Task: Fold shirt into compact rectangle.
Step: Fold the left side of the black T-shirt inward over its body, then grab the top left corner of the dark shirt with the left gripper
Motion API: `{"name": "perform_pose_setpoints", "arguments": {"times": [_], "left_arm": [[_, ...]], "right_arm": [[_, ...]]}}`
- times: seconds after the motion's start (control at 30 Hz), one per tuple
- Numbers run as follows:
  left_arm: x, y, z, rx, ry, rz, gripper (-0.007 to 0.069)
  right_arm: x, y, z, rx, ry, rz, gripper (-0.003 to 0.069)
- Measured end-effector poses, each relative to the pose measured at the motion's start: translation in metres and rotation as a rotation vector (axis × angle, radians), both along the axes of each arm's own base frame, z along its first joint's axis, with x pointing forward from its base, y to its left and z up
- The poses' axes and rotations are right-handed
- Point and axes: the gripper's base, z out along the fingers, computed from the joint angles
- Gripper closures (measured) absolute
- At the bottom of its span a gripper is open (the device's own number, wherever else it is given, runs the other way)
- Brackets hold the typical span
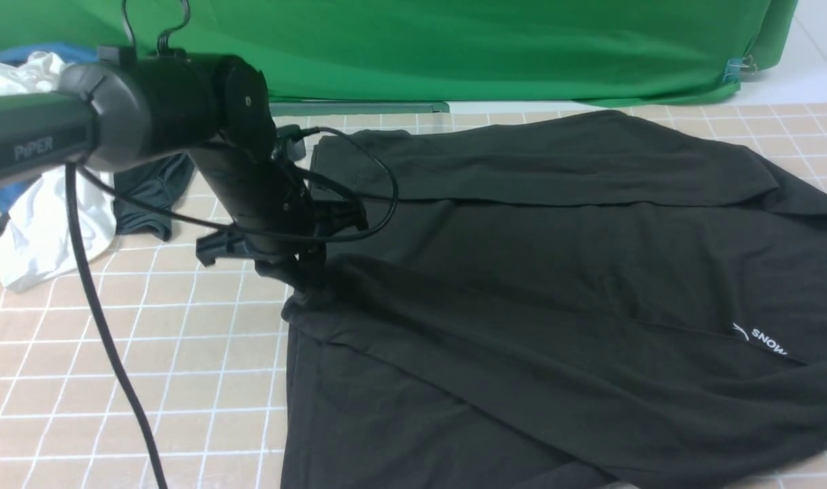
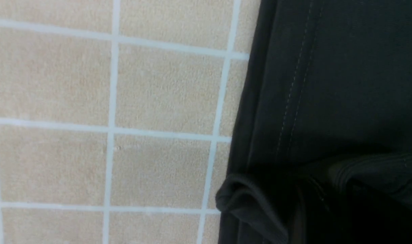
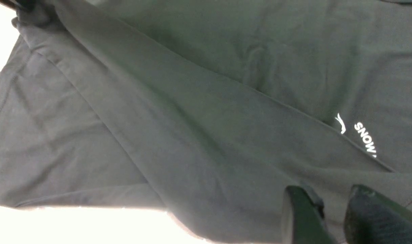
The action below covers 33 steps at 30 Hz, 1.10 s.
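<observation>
Around the shirt: a white garment (image 1: 60, 224), a dark grey garment (image 1: 151, 193) and blue cloth (image 1: 63, 51) lie bunched near the tabletop's (image 1: 141, 353) far left corner; green cloth (image 1: 488, 51) hangs beyond the far edge, with a clip (image 1: 736, 70) near its right end.
In the way: the left arm (image 1: 250, 163) and its looping black cable (image 1: 391, 183) cover part of the shirt's left side.
Shirt: spread across the tabletop's middle and right, running past the front view's right and near borders.
Long axis: left to right; the stitched hem lies toward the tabletop's left edge.
Folds: a flap slants from the left fingers (image 1: 308, 288) toward the near right, its edge beside the white "SNOW" print (image 1: 770, 341).
Left fingers: down at the shirt's (image 1: 556, 265) bunched left side, pinching it, it seems.
Right fingers (image 3: 331, 206): spread, above the near flap, it seems.
</observation>
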Motion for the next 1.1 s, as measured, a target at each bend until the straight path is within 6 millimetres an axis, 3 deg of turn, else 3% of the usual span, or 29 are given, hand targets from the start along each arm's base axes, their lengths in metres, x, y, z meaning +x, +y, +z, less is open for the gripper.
{"name": "perform_pose_setpoints", "arguments": {"times": [0.27, 0.4, 0.63, 0.7, 0.8, 0.97, 1.1], "left_arm": [[0.04, 0.021, 0.044, -0.068, -0.19, 0.082, 0.0248], [0.067, 0.034, 0.043, -0.156, -0.222, 0.108, 0.0188], [0.101, 0.033, 0.005, -0.191, -0.206, 0.048, 0.0195], [0.112, 0.032, -0.015, -0.183, -0.195, 0.047, 0.0229], [0.119, 0.032, -0.03, -0.177, -0.205, 0.054, 0.0281], [0.127, 0.032, -0.036, -0.183, -0.26, 0.072, 0.0358], [0.129, 0.031, -0.037, -0.184, -0.278, 0.049, 0.0375]], "right_arm": [[0.003, 0.0, 0.003, 0.005, -0.041, -0.011, 0.0435], [0.004, -0.001, 0.004, 0.008, -0.064, -0.017, 0.043], [0.005, -0.001, 0.004, 0.008, -0.07, -0.018, 0.0424], [0.005, -0.001, 0.005, 0.009, -0.074, -0.018, 0.0424], [0.005, -0.001, 0.005, 0.009, -0.079, -0.02, 0.0422], [0.006, -0.001, 0.006, 0.01, -0.086, -0.022, 0.0421], [0.006, -0.001, 0.006, 0.011, -0.091, -0.023, 0.0421]]}}
